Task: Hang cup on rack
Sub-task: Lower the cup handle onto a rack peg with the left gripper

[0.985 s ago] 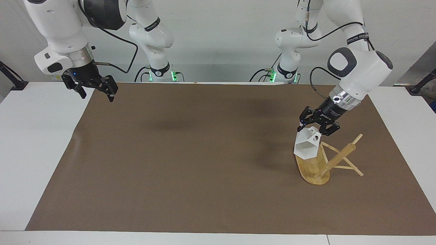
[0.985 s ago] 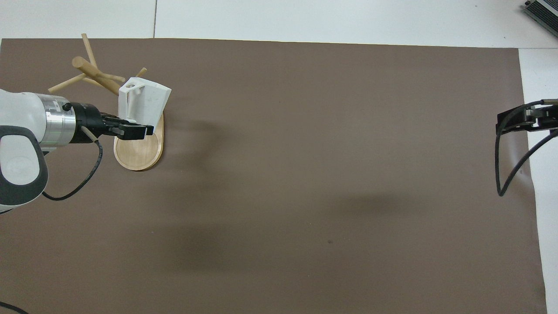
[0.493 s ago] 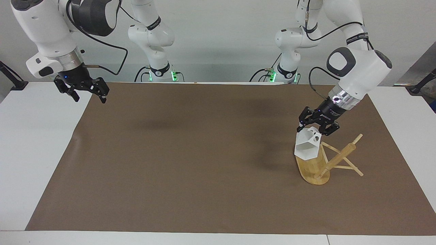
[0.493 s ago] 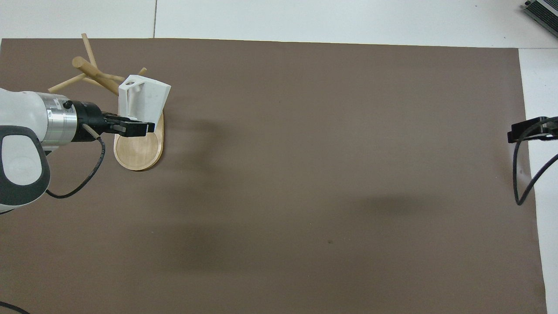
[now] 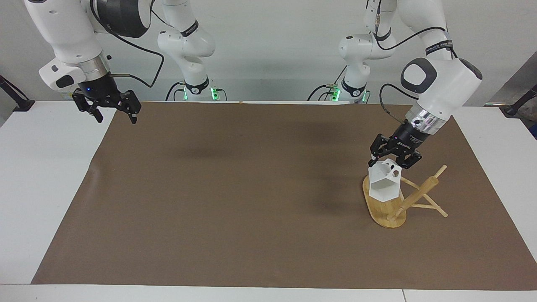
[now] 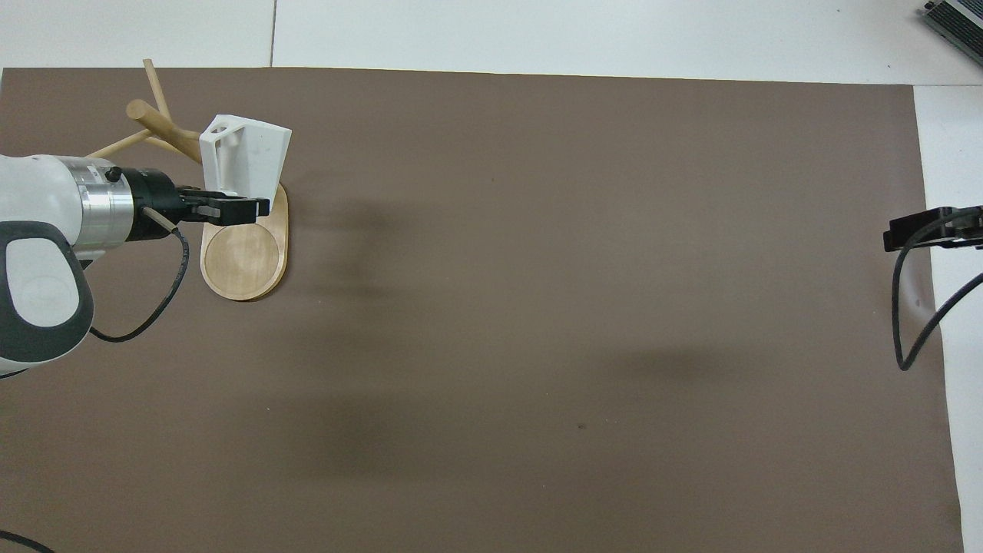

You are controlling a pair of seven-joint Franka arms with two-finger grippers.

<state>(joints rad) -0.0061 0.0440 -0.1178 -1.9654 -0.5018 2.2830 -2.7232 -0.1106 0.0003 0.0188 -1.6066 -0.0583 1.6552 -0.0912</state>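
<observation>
Left gripper (image 5: pixel 394 161) clenches the cup (image 5: pixel 384 183) over the rack (image 5: pixel 392 207), apparently clear of its pegs. Right gripper (image 5: pixel 112 112), well apart from the rack, waits with fingers released.

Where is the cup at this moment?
The left gripper holds the cup in the air over the rack, at the left arm's end of the table.

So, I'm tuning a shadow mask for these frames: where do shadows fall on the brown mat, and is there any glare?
Facing view: soft, blurred shadows on the mat, one beside the rack and held cup, another near the right tool; no glare. Overhead view: broad diffuse patches across the mat's middle and beside the rack; the left tool casts no sharp edge.
</observation>
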